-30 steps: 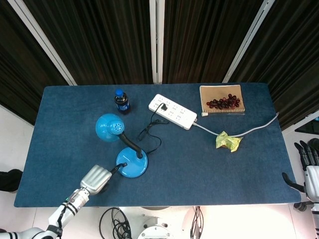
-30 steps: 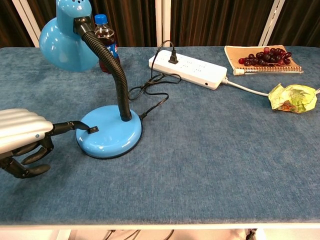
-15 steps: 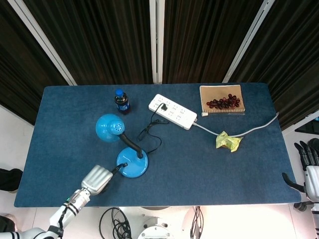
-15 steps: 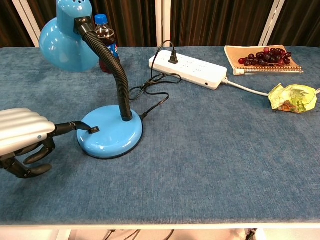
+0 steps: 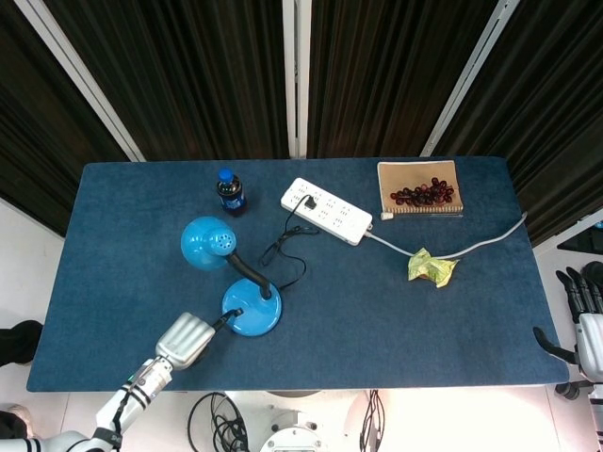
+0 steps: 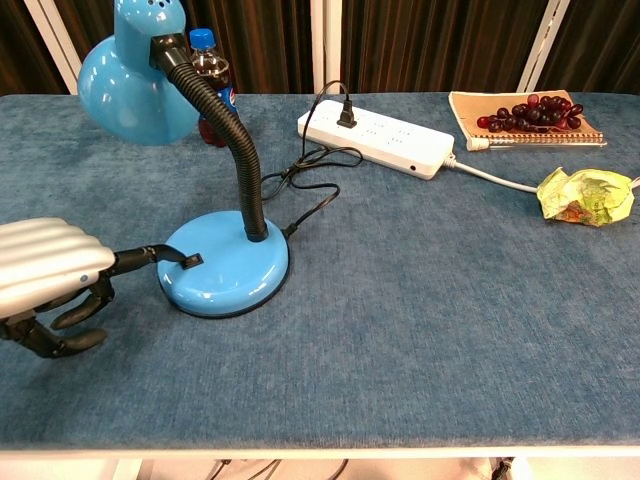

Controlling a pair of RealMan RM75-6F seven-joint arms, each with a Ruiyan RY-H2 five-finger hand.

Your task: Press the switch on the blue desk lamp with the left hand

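We see a rectangular desk [image 5: 122,282] covered in blue fabric. Behind it hang dark pleated curtains [image 5: 198,75], divided by pale vertical and slanted frame strips [image 5: 296,75]. A light floor [image 5: 28,273] borders the desk on both sides.

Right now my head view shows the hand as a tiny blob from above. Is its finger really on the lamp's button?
Observer: Yes. In the chest view the left hand stretches one finger out, and its tip touches the black switch on the base of the blue desk lamp.
Operator: What are the other fingers doing?
Observer: They curl in under the palm, apart from the lamp.
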